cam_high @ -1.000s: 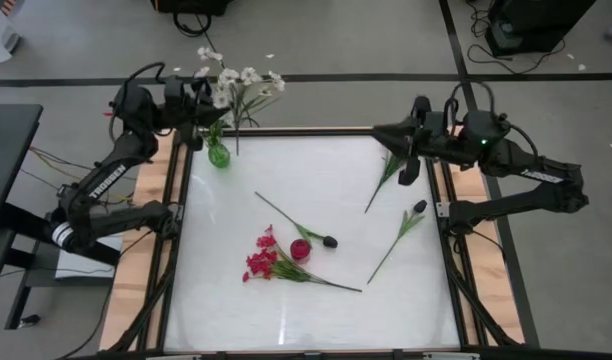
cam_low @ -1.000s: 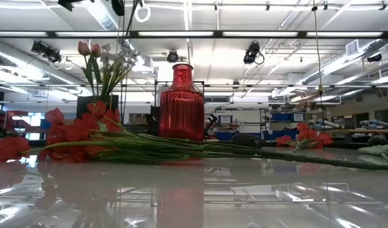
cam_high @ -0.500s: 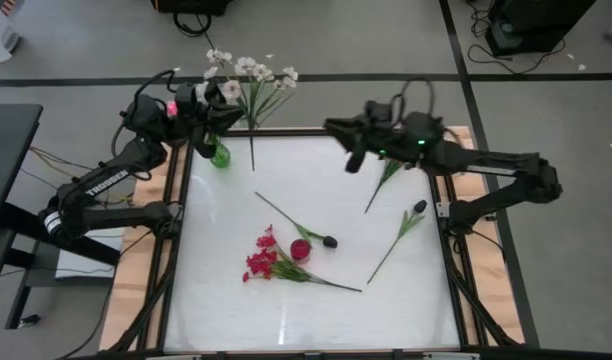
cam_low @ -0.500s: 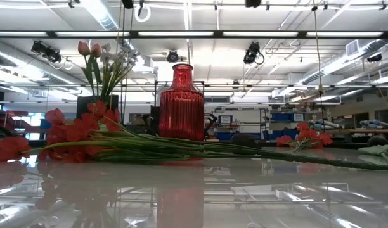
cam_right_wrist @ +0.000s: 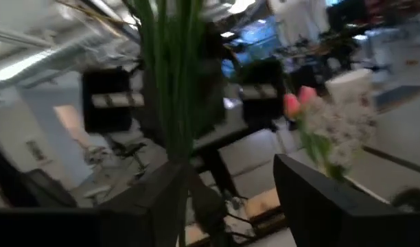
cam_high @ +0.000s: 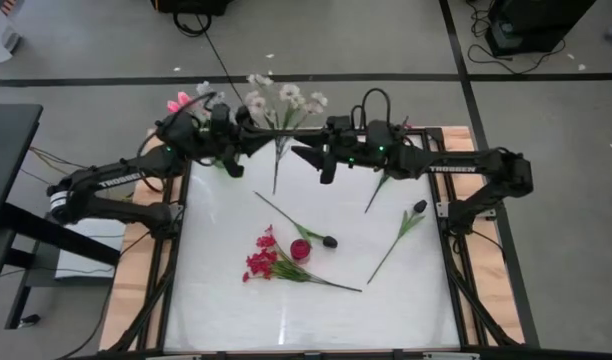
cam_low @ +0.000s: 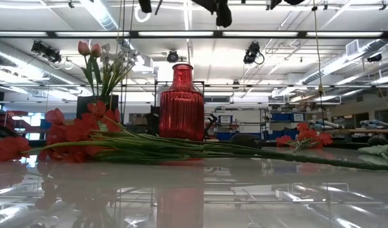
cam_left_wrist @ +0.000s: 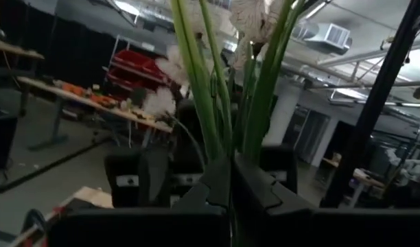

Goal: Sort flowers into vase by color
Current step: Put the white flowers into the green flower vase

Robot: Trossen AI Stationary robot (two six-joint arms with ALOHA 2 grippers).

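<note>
My left gripper (cam_high: 264,143) is shut on a bunch of white flowers (cam_high: 284,100) held over the table's far edge. My right gripper (cam_high: 308,157) faces it from the right, open, with the bunch's green stems (cam_right_wrist: 170,75) just to the left of its fingers. A green vase (cam_high: 222,162) with pink tulips (cam_high: 176,101) stands at the far left corner, partly under my left arm. The red vase (cam_low: 181,101) stands mid-table beside red flowers (cam_high: 262,262) lying flat. Dark-budded stems (cam_high: 329,241) (cam_high: 418,208) lie on the table. My left gripper pinches the white bunch's green stems (cam_left_wrist: 227,147) between its two fingers, partway down their length. The fingers come level from the table's left and lie across the stems. The bunch is lifted clear, blooms up and toward the far side, stem ends (cam_high: 275,188) hanging free. My right gripper: I cannot tell whether its finger (cam_right_wrist: 165,195) touches the stems.
Another green-stemmed flower (cam_high: 384,182) lies under my right arm. The wooden table frame (cam_high: 151,250) runs along both sides. The nearest strip of the white tabletop (cam_high: 306,320) holds nothing.
My left gripper has carried the white bunch along the far edge toward the table's right, away from the green vase. My right gripper has swung left toward the bunch, sunk a little and rolled, leaving the flower below it on the table.
</note>
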